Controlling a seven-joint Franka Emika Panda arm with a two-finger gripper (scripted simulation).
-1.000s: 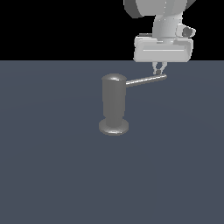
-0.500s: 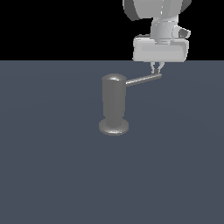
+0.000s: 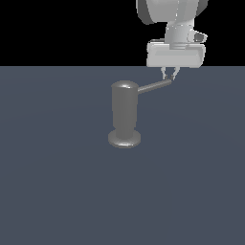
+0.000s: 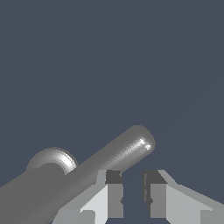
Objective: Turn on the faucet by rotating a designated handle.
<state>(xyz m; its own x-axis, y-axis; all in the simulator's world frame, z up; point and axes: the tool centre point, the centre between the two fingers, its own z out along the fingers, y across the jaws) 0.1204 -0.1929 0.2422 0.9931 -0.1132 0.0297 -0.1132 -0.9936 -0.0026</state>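
The faucet (image 3: pixel 124 114) is a grey upright cylinder on a round base disc, standing mid-scene in the exterior view. Its handle (image 3: pixel 154 86), a thin grey rod, sticks out from the top toward the exterior view's right and rises slightly. My gripper (image 3: pixel 169 76) hangs just above the rod's rounded tip, fingers close together with nothing between them. In the wrist view the handle (image 4: pixel 118 153) lies beside one finger (image 4: pixel 111 197), outside the narrow gap of the gripper (image 4: pixel 132 192). The faucet's round base disc shows behind the rod.
The faucet stands on a flat dark blue-grey floor (image 3: pixel 57 191). The white wrist and arm (image 3: pixel 174 33) rise above the gripper at the exterior view's upper right.
The gripper has moved toward the exterior view's left. The handle's tip has swung with it, so the rod looks shorter and more raised than a second ago.
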